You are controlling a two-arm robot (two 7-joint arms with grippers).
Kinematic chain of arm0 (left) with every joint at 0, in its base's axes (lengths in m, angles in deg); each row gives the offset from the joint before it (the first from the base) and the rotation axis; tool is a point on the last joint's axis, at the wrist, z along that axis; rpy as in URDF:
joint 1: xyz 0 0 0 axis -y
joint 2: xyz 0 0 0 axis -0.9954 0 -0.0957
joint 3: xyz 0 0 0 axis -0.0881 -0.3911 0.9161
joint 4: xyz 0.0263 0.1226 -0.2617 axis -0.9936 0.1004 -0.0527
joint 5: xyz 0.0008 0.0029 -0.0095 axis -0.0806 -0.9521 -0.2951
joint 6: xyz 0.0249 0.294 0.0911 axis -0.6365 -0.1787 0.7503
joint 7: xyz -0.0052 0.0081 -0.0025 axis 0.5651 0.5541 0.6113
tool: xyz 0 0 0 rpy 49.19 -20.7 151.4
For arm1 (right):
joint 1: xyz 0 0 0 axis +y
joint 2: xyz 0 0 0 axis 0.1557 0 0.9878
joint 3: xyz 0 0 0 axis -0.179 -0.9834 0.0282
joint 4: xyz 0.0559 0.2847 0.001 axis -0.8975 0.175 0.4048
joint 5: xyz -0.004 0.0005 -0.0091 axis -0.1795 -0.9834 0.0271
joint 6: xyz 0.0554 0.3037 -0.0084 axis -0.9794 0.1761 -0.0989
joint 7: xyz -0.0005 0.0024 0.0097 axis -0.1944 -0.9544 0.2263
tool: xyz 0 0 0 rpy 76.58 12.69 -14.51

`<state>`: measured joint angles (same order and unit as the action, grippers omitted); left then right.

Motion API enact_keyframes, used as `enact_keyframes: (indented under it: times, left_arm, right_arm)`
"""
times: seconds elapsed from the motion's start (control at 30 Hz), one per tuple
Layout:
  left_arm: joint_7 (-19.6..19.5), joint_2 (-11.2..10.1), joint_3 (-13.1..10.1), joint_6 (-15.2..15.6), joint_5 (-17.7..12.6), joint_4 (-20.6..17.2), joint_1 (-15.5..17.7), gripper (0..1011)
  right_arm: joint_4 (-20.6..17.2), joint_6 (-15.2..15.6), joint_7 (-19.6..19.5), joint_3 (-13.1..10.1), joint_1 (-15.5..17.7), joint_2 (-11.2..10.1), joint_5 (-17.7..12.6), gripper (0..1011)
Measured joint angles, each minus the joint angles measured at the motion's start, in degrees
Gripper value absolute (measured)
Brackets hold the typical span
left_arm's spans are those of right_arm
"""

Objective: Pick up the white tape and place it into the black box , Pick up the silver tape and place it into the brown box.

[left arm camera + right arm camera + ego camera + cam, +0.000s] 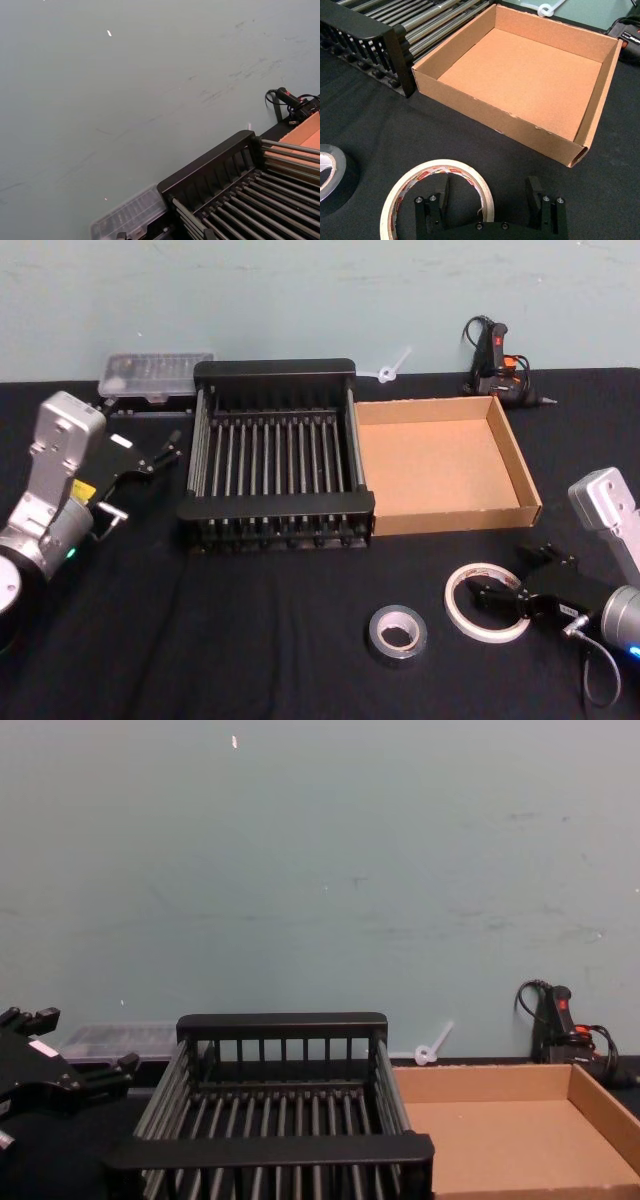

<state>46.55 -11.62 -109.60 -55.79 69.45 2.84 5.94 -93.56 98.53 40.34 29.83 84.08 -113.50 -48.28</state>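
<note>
The white tape [455, 608] [440, 166] lies flat on the black cloth, front right. My right gripper [497, 596] [489, 196] is open and straddles its near wall, one finger inside the ring and one outside. To its left lies the silver tape [379, 641] [326, 162], untouched. The black box [275, 368] [280, 1022] stands mid-table with nothing in it. Against its right side sits the brown box [455, 520] [490, 120], also holding nothing. My left gripper [160, 452] [75, 1045] hovers open just left of the black box.
A clear plastic case [155, 375] sits behind the black box's left corner. A black glue gun [495, 360] with its cord lies at the back right, and a small white plastic piece [395, 365] is by the wall. Bare cloth lies in front of both boxes.
</note>
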Motion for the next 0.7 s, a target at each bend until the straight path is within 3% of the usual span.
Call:
enact_keyframes:
  times: [0.7]
  left_arm:
    - [0.00, 0.00, 0.00, 0.00, 0.00, 0.00, 0.00, 1002]
  right_arm:
    - [-0.06, 0.02, -0.03, 0.01, -0.01, -0.01, -0.02, 1002]
